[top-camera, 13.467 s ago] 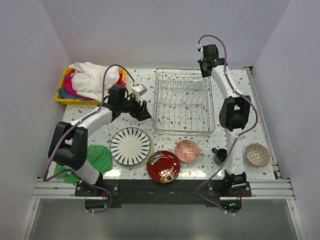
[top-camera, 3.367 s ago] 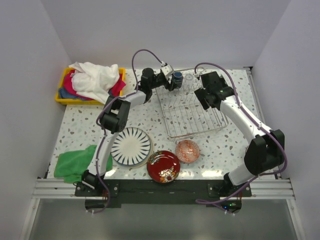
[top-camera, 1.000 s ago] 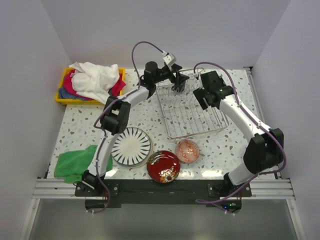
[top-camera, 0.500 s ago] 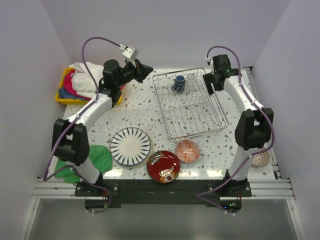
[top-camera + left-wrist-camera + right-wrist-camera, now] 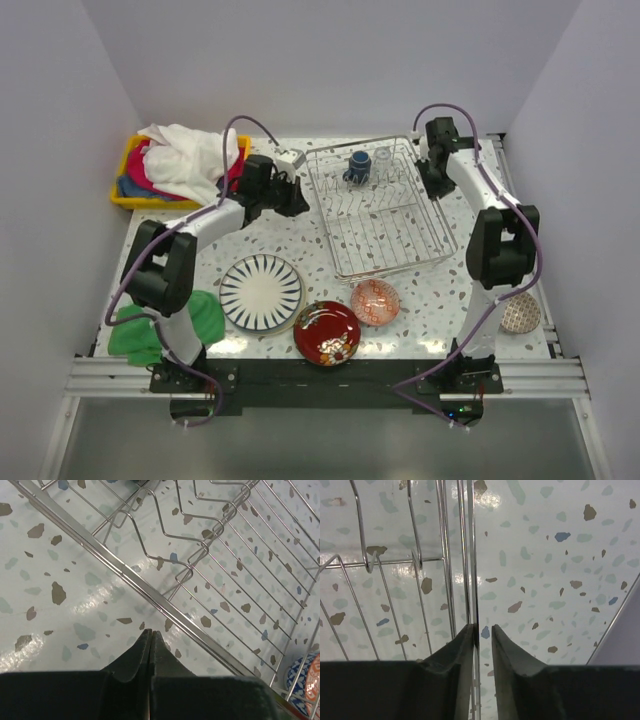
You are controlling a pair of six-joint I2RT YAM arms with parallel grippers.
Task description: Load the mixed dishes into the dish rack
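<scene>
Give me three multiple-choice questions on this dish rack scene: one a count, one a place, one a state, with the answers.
1. How many dishes lie on the table outside the dish rack? A two; B six; C four.
2. Where is the dark blue mug? A on the table's near edge; B inside the rack, at its far end; C under the rack.
3. How is the left gripper? A shut, empty; B wide open; C shut on a dish.

Answers:
1 C: striped plate, red floral plate, orange-red bowl, brown-white bowl.
2 B: it stands there beside the clear glass.
3 A: its fingers meet with nothing between them.
</scene>
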